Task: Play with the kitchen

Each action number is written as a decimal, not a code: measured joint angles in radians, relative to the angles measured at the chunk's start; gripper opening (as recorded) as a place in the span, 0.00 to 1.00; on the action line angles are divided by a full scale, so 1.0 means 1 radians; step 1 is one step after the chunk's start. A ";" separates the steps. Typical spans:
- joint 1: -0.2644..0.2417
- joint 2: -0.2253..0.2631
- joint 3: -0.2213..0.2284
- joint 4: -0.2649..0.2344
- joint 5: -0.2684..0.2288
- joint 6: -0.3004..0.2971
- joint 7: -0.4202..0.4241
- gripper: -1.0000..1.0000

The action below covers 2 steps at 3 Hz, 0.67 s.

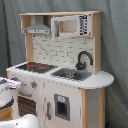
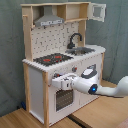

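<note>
In the second exterior view the white robot arm comes in from the second exterior view's right, low down and closest to us. Its gripper is pressed up against the front of the kitchen, at the top of the oven door. I cannot tell if its fingers are apart or together. The arm has one small blue dot on it.

In the first exterior view you see only white bits of the arm at the first exterior view's left edge and bottom. The gripper is mostly cut off there.

The kitchen stands on a wooden floor in the second exterior view. The first exterior view does not show the floor. There is one kitchen, white with light wood sides.

On its top there is one black hob with red rings, one steel sink and one black faucet. The first exterior view shows a round white shelf at the end by the sink.

The first exterior view also shows a second door under the sink, with a dark window. Some knobs sit on the front, but I cannot count them well.

Higher up is one grey hood. Beside it is one small cupboard with a window door. In the second exterior view that door swings open.

Behind it all hangs a grey curtain.
</note>
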 joint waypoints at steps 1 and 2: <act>0.000 0.000 0.001 0.001 0.001 -0.001 0.115 0.00; 0.000 0.000 0.001 0.002 0.003 -0.001 0.218 0.00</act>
